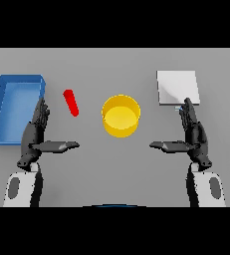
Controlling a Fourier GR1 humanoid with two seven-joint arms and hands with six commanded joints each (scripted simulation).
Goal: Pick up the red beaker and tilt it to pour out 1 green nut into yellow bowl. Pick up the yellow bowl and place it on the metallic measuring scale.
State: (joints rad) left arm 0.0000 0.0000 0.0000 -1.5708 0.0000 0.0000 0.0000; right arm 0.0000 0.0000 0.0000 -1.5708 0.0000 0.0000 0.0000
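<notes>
My left hand (36, 133) hovers with fingers straight, holding nothing, at the blue tray's near right corner; the red beaker (71, 102) stands upright on the desk (111, 164), so a clumsy grab could tip it. The yellow bowl (121, 115) sits mid-desk, the scale (177, 87) behind my equally flat, empty right hand (192, 134).

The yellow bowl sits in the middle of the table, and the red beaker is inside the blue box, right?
Not quite. In the head view the yellow bowl is in the middle, but the red beaker is not inside the blue box. It stands on the table between the box and the bowl.
</notes>
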